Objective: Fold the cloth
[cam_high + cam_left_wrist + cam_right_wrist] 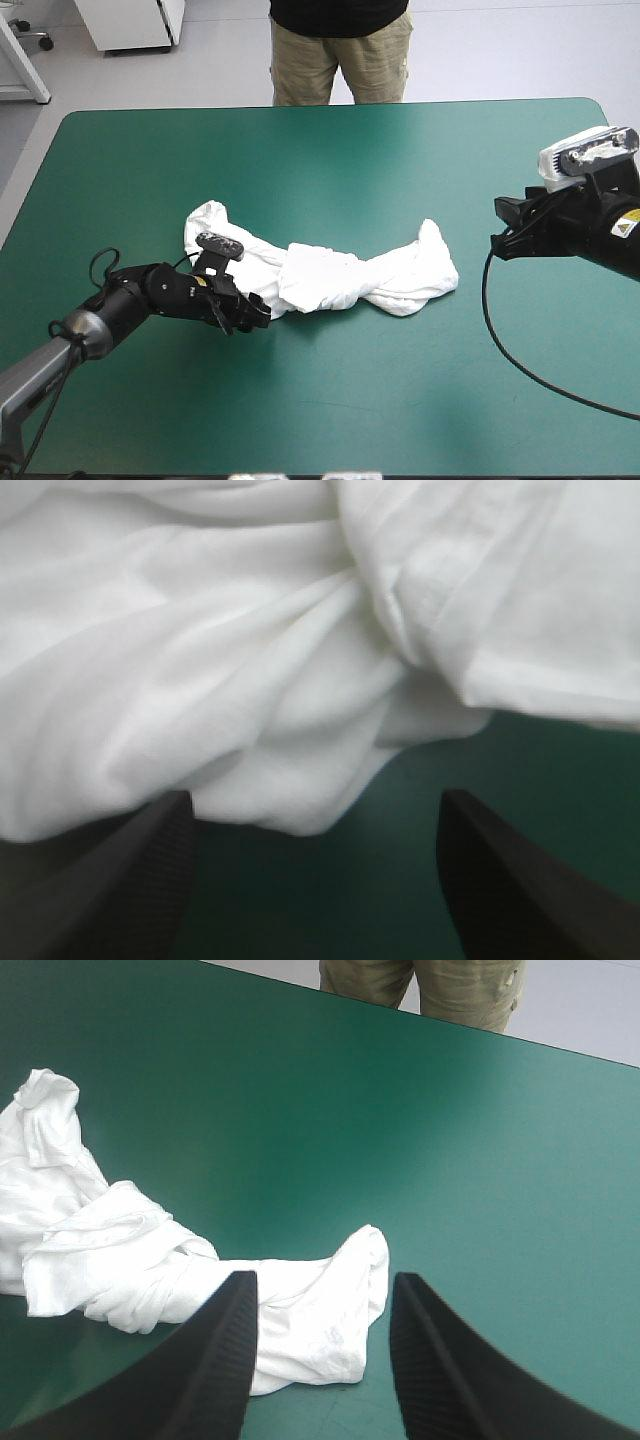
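At centre, the T-shirt runs left-right.

T-shirt overruns the left wrist view — left claw hides part of it.

Right gripper is partly open, both black fingers spread with a clear gap between the tips. White T-shirt lies crumpled on the teal-green table, twisted into a long, rope-like heap. Its near end is a rounded lobe, seen through the gap just ahead of the tips. One finger hides part of the near edge. From there the heap runs off sideways, away from the gripper, to a bunched, creased far end. The middle is overlapping folds. The table beyond the shirt is bare teal-green up to its far edge.
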